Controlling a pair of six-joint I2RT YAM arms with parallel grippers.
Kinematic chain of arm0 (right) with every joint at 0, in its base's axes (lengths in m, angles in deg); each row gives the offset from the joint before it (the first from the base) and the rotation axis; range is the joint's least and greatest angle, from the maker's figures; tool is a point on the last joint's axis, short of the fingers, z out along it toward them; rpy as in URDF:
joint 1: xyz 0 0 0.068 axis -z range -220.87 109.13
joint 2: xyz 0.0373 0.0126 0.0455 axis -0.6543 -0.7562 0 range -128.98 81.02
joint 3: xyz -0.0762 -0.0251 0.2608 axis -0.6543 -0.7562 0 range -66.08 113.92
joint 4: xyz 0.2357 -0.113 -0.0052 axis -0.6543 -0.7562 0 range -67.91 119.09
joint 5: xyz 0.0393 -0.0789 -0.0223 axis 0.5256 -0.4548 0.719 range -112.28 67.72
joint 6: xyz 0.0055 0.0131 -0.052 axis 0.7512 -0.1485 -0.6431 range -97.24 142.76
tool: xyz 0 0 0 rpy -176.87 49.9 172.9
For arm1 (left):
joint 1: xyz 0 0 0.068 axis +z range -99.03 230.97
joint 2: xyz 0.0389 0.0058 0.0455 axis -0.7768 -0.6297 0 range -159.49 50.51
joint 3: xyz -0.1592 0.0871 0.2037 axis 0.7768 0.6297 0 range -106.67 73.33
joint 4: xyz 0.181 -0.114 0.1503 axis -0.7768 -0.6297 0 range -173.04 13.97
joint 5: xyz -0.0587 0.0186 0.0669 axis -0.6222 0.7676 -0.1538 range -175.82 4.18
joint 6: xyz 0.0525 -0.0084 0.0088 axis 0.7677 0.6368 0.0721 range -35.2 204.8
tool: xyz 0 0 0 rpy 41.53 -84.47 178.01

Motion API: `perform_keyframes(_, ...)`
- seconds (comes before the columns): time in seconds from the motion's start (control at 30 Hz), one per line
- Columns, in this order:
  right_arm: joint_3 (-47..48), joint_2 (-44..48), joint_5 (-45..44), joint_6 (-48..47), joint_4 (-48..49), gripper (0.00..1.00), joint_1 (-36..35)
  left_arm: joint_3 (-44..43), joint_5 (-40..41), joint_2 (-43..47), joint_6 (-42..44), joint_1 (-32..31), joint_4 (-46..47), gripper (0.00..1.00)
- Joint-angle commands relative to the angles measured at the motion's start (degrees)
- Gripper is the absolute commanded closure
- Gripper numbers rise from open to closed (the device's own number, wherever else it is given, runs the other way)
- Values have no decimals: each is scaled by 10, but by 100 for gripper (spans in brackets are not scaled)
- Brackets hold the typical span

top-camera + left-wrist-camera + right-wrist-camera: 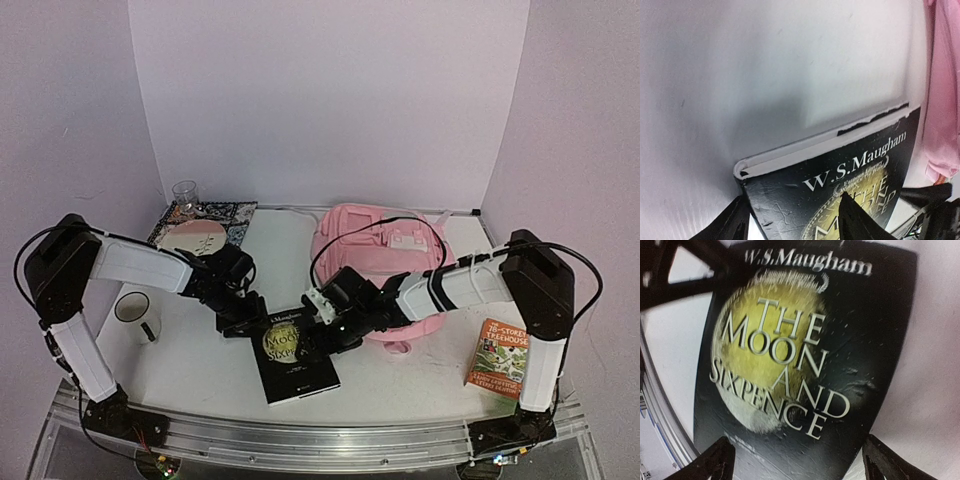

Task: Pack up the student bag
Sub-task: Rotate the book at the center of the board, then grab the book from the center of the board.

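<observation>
Pink fabric makes up the biggest thing on the table: the student bag [375, 262] lies slumped just behind the right gripper [318, 335], with that arm's forearm crossing its front. We cannot tell whether any pocket is unzipped.

Next in size is the black paperback [295, 358] (W. S. Maugham, The Moon and Sixpence), flat and cover up beneath both hands. The right gripper's fingers stand wide apart above the lower half of the cover, touching nothing we can see. The left gripper [250, 318] also has its fingers apart, astride the book's spine corner, one outside the spine and one over the cover. We see no firm pinch.

A patterned book [205, 225] lies well beyond the left gripper, and an orange children's book [498, 358] lies just inside the right arm's upright segment. A white mug [137, 312] stands to the outer side of the left gripper, and a small clear glass [185, 195] stands at the patterned book's far corner.

We judge the main risk to be the flat book. Fingers closing at one corner may shove or spin it rather than lift it, and its top edge already looks chipped (more could tear). With both hands crowded over one cover, they could also knock together, and a bag that turns out to be shut would stop the packing.
</observation>
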State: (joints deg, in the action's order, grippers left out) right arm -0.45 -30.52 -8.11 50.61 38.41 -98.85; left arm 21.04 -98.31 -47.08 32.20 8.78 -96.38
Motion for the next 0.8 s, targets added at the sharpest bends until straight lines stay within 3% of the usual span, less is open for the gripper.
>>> perform_keyframes(0.0,-51,49,13,69,43,13,-12,-88,11,-55,77,8,36,37)
perform_keyframes(0.17,-67,65,-30,113,52,13,-12,-113,49,-47,122,10,39,25)
perform_keyframes(0.33,-84,70,-52,164,85,7,-12,-60,58,13,111,10,39,10)
perform_keyframes(0.37,-86,71,-55,174,93,2,-12,-47,57,24,105,9,38,9)
perform_keyframes(0.5,-92,78,-67,198,104,2,-12,15,34,67,84,7,39,8)
perform_keyframes(0.77,-92,75,-42,203,144,9,-11,61,16,69,52,-45,48,9)
